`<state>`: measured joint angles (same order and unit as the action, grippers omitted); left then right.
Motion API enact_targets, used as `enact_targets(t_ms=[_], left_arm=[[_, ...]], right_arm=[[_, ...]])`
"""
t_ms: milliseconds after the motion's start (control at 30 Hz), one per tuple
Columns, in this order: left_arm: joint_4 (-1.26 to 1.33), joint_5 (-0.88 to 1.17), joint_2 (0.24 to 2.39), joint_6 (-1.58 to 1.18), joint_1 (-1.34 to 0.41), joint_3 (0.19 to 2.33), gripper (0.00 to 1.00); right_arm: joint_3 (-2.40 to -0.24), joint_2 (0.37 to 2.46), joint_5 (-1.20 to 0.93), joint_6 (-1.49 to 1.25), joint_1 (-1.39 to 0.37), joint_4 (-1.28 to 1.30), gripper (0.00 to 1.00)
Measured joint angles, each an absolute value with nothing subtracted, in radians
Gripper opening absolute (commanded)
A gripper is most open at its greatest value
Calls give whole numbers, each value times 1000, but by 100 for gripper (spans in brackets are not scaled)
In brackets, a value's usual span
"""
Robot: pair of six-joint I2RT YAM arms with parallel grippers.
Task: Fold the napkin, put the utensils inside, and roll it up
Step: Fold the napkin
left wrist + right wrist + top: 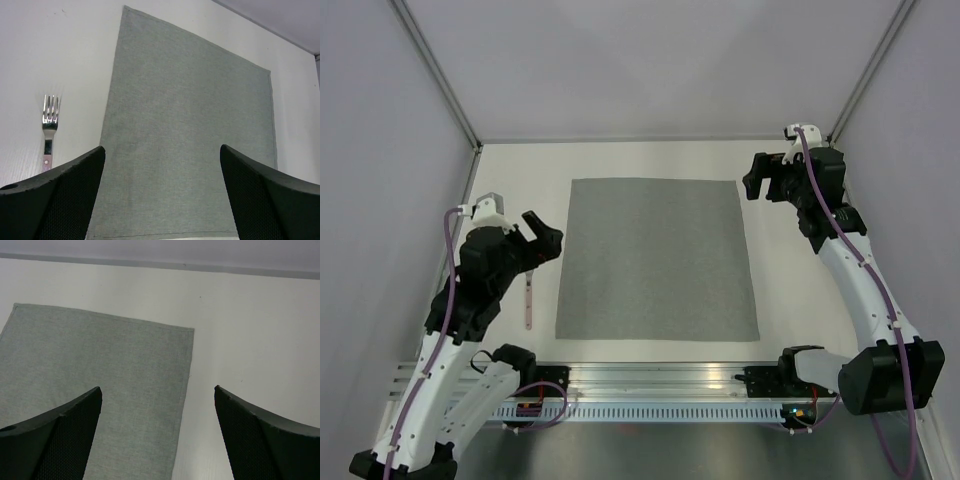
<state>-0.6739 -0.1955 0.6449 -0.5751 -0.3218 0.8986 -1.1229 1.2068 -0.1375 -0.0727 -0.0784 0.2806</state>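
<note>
The grey napkin (655,258) lies flat and unfolded in the middle of the white table. It also shows in the left wrist view (190,125) and in the right wrist view (100,375). A fork with a pale pinkish handle (528,300) lies just left of the napkin, its tines showing in the left wrist view (49,112). My left gripper (545,238) hovers open and empty over the napkin's left edge (161,148). My right gripper (760,188) hovers open and empty over the napkin's far right corner (157,388).
Walls close in the table (800,290) on the left, back and right. A metal rail (660,380) runs along the near edge.
</note>
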Motion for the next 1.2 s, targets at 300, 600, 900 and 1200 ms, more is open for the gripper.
enact_targets(t_ms=[300,600,900,1200], left_arm=[[-517,-163,724,-527,-498,902,97],[-257,-413,1253,-395,-1102,1056,93],[-90,-443,1771,-237,-1338,1270,86],[47,-364,2001,-220,-1426,1334,82]], right_arm=[[-1131,1205,-181,-47,-78,326,98],[-1348,1287,-188,-37,-51,435,98],[-1333,1298,-174,-39,-7,448,98],[-1294,1305,-144,-41,-7,430,98]])
